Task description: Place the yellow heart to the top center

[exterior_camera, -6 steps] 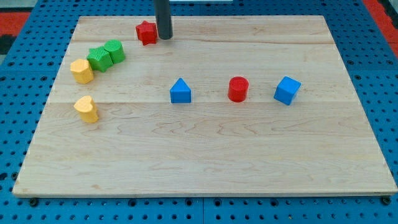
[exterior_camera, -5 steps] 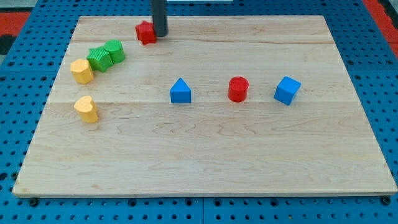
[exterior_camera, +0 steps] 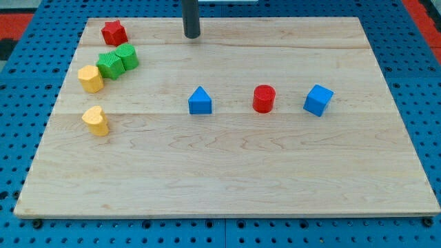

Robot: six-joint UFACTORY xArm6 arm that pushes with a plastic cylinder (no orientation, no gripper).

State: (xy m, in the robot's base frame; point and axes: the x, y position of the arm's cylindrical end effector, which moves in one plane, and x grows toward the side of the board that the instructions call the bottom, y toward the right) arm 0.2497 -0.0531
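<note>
The yellow heart point(exterior_camera: 96, 120) lies near the board's left edge, about mid-height. My tip point(exterior_camera: 191, 36) rests on the board near the view's top, a little left of centre, far up and right of the heart. A red star point(exterior_camera: 114, 32) sits at the top left, well left of my tip. No block touches the tip.
A second yellow block point(exterior_camera: 90, 78) sits above the heart, with two green blocks point(exterior_camera: 117, 60) touching each other just up and right of it. A blue triangle point(exterior_camera: 200, 100), a red cylinder point(exterior_camera: 263, 98) and a blue cube point(exterior_camera: 318, 100) form a row across the middle.
The red star has slid left from beside the tip to the top left corner area. My tip has shifted slightly right. The other blocks have not moved.
</note>
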